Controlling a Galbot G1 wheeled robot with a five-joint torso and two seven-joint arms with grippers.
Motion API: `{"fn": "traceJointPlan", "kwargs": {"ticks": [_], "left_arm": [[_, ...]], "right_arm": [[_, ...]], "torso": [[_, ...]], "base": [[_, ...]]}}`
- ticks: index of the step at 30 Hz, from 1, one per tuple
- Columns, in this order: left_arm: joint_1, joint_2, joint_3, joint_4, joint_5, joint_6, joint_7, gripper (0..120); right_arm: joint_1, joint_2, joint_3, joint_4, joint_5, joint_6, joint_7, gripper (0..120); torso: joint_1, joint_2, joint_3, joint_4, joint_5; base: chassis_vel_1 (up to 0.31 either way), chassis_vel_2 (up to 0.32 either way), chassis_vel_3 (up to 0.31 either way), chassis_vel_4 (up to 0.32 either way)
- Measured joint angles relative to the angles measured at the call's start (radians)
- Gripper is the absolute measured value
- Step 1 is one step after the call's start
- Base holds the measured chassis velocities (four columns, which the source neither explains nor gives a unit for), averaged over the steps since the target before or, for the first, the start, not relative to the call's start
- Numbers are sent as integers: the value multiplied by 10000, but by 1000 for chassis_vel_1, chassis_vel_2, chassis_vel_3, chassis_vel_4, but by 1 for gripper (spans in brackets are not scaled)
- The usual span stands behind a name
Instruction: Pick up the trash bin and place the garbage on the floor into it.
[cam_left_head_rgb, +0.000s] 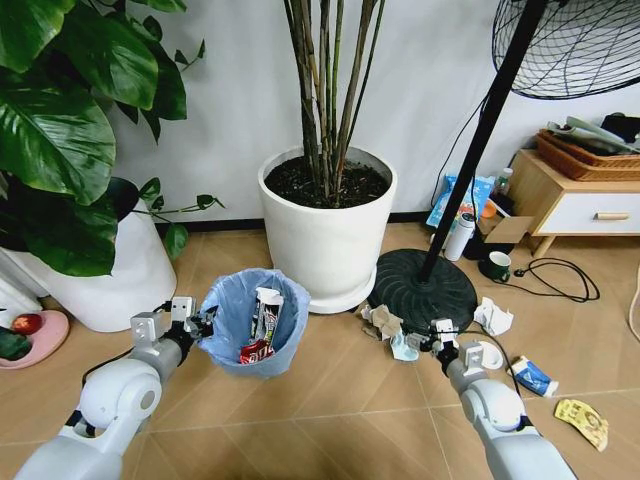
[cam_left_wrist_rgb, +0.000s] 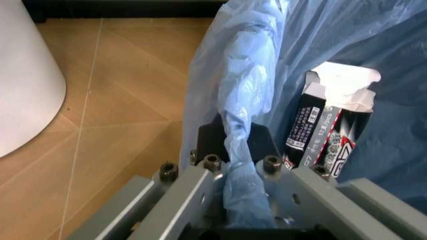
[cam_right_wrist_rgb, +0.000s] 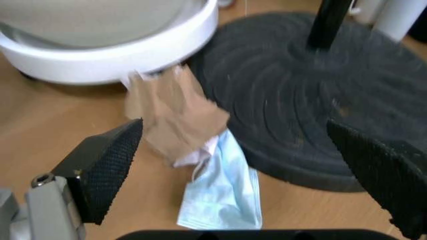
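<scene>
The trash bin (cam_left_head_rgb: 250, 322), lined with a crinkly light blue bag, is at the left front on the floor (cam_left_head_rgb: 330, 400). My left gripper (cam_left_head_rgb: 203, 322) is shut on its left rim (cam_left_wrist_rgb: 235, 150). Inside lie a black-white cardboard box and a red wrapper (cam_left_head_rgb: 254, 351). My right gripper (cam_left_head_rgb: 433, 338) is open just above crumpled brown paper (cam_right_wrist_rgb: 175, 120) and a light blue face mask (cam_right_wrist_rgb: 223, 197), beside the fan base. More garbage lies to the right: white paper (cam_left_head_rgb: 493, 316), a white cup (cam_left_head_rgb: 489, 354), a blue-white carton (cam_left_head_rgb: 531, 376) and a yellow scrap (cam_left_head_rgb: 583, 421).
A large white plant pot (cam_left_head_rgb: 328, 235) stands right behind the bin, another (cam_left_head_rgb: 110, 280) at the left. The black fan base (cam_left_head_rgb: 422, 288) and its slanted pole are close to my right gripper. A wooden cabinet (cam_left_head_rgb: 580, 205), a mug (cam_left_head_rgb: 497, 266) and a cable (cam_left_head_rgb: 560, 280) are at the back right.
</scene>
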Motion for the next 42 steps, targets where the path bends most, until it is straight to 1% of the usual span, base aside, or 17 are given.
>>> {"fn": "traceJointPlan", "kwargs": {"ticks": [1,3,4,6,7,10,11,15,27,30,38,40,42], "left_arm": [[0,17,5,-7,-6,-4,-6,0],[0,28,7,-13,-9,-7,-8,0],[12,68,7,-32,-16,-22,-16,0],[39,106,1,-59,-41,-27,-21,0],[39,106,1,-59,-41,-27,-21,0],[59,135,-7,-74,-53,-48,-32,0],[59,135,-7,-74,-53,-48,-32,0],[64,145,-3,-80,-58,-97,-45,0],[-17,197,13,-23,-95,-148,-50,0],[-36,179,29,-11,-97,-151,-49,0],[-40,168,20,4,-102,-160,-44,0],[-49,168,20,11,-103,-161,-44,0],[-70,168,20,16,-104,-163,-44,0]], "right_arm": [[156,57,-48,-325,-81,76,0,100],[232,87,-76,-476,-132,118,-2,100],[498,189,-154,-993,-295,238,-17,100],[778,295,-251,-1553,-425,330,-28,100],[778,295,-251,-1553,-425,330,-28,100],[1221,467,-396,-2502,-591,453,-29,100],[1221,467,-396,-2502,-591,453,-29,100],[1729,693,-472,-3459,-750,606,-63,100],[2537,1033,-451,-4855,-964,725,-203,100],[3029,1224,-329,-5669,-1192,970,-232,100],[3418,1391,-194,-6371,-1403,1061,-291,100],[3446,1408,-167,-6445,-1441,1072,-315,100],[3526,1457,-84,-6619,-1506,1091,-359,94]], "torso": [[0,0,0,0,-1],[0,0,1,1,0],[0,0,0,1,3],[0,0,0,1,0],[0,0,0,1,0],[0,0,1,1,1],[0,0,1,1,1],[0,0,1,1,1],[0,0,0,0,1],[0,0,0,1,2],[0,-1,0,1,1],[0,-1,0,0,1],[0,0,0,0,2]], "base": [[0,0,0,0],[0,0,0,0],[0,0,0,0],[0,0,0,0],[0,0,0,0],[0,0,0,0],[0,0,0,0],[0,0,0,0],[0,0,0,0],[0,0,0,0],[0,0,0,0],[0,0,0,0],[0,0,0,0]]}}
